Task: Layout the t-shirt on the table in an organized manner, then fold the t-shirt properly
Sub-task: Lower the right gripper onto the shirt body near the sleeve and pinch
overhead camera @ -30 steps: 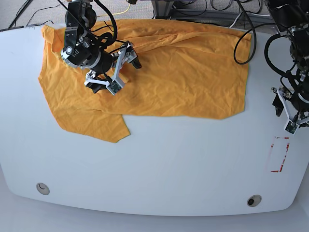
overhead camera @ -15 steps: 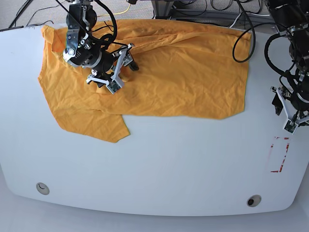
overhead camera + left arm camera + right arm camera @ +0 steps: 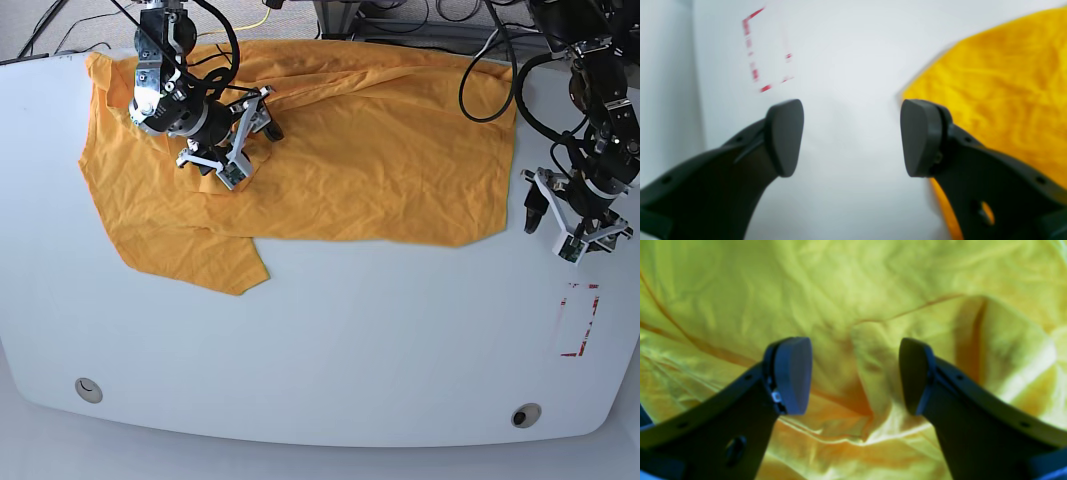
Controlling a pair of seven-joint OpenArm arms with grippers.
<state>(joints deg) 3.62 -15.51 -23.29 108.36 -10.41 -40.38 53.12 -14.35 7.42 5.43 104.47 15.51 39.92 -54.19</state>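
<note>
The t-shirt (image 3: 330, 150) lies spread long-axis 3-to-9 o'clock on the worktop (image 3: 350, 340); right jaws (image 3: 855, 373), open, hover over a fold, while left jaws (image 3: 851, 136), part-open and empty, have its edge at 3 o'clock.

Robotics lab: cables (image 3: 505, 40) behind table (image 3: 350, 350)

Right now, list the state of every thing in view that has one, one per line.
t-shirt: spread on the table, wrinkled, upper edge folded over.
table: near half bare.
right end effector: jaws apart, a fold of shirt below them, not clamped.
left end effector: part-open over bare table beside the shirt's edge.
red-tape rectangle: uncovered.
</note>
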